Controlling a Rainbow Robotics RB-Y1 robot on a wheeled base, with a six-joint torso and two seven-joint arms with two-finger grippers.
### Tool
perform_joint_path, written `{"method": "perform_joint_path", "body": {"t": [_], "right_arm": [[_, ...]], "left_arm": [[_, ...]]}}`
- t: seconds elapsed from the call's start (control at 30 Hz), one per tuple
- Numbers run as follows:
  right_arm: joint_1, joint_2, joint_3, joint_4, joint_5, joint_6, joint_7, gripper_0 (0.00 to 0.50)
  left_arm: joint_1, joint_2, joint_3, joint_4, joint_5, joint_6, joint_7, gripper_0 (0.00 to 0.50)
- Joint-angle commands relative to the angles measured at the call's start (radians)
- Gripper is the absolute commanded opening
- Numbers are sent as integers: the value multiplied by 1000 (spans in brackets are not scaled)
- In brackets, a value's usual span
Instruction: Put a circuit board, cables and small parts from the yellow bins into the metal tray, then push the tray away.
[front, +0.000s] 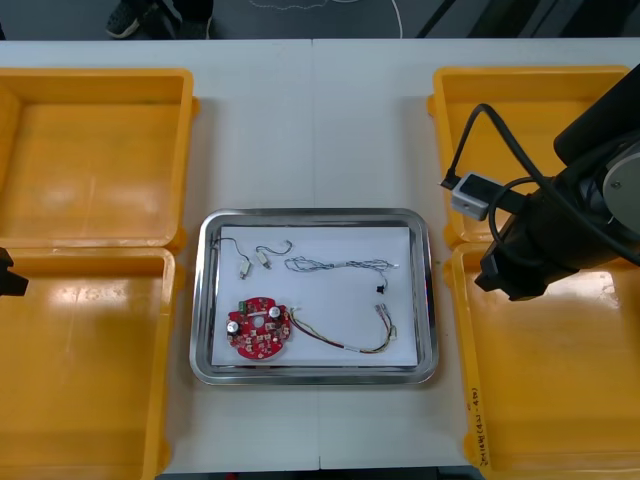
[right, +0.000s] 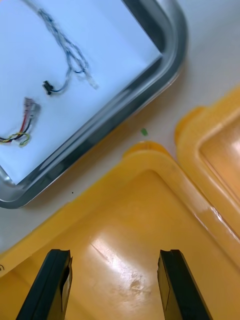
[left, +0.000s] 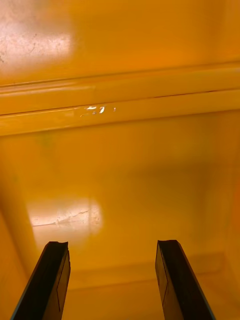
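Left of the metal tray, spotting the left gripper spread wide, empty, over a yellow bin. In the tray, lying crosswise on the table: circuit board, cables, small metal parts on white lining. Just right of the tray, finding the right gripper spread too, holding nothing, likely nearer for the push, bare table beyond the far rim

From my remote seat this reads as an electronics lab or assembly workshop. A plain light table carries four yellow bins for sorting, flanking a metal tray that holds a red circuit board and thin cables.
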Motion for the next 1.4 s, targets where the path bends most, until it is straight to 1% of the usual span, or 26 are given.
{"method": "perform_joint_path", "body": {"t": [0.03,0.23,0.5,0.77,0.93,1.13,1.4], "right_arm": [[-70,39,73,-13,5,4,74,500],[-121,82,156,-12,8,4,94,500],[-188,148,271,-12,28,4,114,500],[-253,220,386,-12,64,4,124,500],[-283,245,457,-10,90,4,129,500],[-320,274,526,50,89,4,137,500],[-353,332,576,130,87,4,161,500]], "left_arm": [[50,-10,40,-42,-25,6,17,500],[58,-10,42,-45,-43,6,11,500],[62,-10,42,-45,-45,6,11,500],[67,-10,40,-45,-48,6,13,500],[67,-10,40,-45,-48,6,13,500],[67,-10,40,-45,-48,6,13,500],[67,-10,40,-45,-48,6,13,500]]}}
